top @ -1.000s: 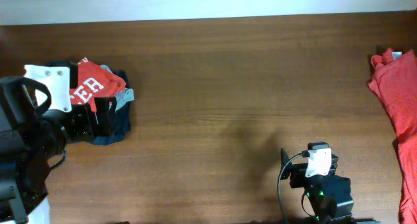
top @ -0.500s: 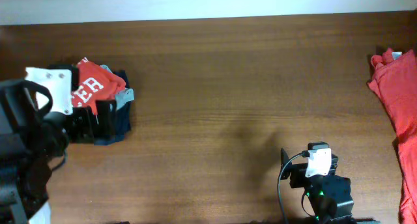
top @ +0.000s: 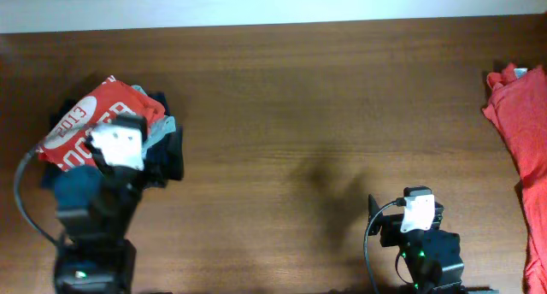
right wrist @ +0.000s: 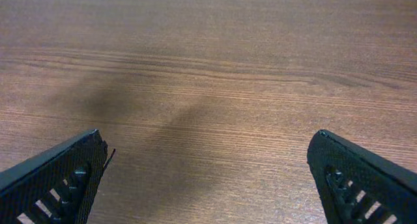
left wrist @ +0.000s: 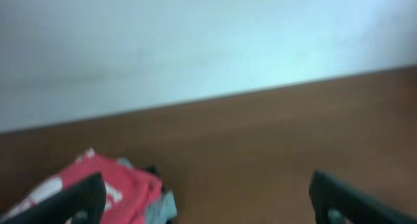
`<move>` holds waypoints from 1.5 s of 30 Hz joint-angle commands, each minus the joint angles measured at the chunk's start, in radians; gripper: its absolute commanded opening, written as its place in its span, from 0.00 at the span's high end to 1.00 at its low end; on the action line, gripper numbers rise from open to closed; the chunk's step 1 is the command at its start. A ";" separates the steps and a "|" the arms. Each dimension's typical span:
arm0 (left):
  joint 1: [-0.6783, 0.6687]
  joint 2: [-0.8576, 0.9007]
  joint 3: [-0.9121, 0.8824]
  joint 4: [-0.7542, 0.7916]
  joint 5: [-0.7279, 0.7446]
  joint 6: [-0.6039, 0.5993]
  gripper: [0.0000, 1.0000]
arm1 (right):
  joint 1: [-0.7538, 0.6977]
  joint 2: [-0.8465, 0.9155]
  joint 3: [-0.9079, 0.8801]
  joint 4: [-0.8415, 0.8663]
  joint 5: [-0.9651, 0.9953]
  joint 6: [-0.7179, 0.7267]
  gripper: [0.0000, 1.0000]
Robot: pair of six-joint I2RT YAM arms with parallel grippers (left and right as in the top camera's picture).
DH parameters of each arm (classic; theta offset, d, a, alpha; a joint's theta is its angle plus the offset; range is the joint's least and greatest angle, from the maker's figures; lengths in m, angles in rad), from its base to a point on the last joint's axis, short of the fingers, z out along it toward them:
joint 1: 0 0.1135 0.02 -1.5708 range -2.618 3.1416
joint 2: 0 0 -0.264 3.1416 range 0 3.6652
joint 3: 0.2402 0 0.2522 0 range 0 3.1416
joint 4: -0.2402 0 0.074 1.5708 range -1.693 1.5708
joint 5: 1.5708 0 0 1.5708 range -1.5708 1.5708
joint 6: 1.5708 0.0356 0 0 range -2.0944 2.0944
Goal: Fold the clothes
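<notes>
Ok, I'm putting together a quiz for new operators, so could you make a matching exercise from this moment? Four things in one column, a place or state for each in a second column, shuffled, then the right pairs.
Things
1. folded red T-shirt
2. loose red shirt
3. dark blue garment
4. right fingers

Places or states
A. at the right edge of the table
B. spread open over bare wood
C. topmost, at the left
D. at the left, beneath a red one

Pairs: 1-C, 2-A, 3-D, 4-B
</notes>
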 commanded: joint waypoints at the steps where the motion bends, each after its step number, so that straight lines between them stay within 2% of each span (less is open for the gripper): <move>1: -0.005 -0.113 -0.204 0.121 0.006 0.009 0.01 | -0.003 -0.006 -0.007 0.002 0.001 -0.007 0.01; 5: -0.018 -0.219 -0.350 0.188 0.012 0.010 0.01 | -0.003 -0.006 -0.007 0.002 0.001 -0.007 0.01; 23: -0.026 -0.741 -0.760 0.203 -0.001 0.010 0.01 | -0.003 -0.006 -0.007 0.002 0.001 -0.007 0.01; 45: -0.026 -0.740 -0.789 0.235 -0.041 0.010 0.01 | -0.003 -0.006 -0.007 0.002 0.001 -0.007 0.01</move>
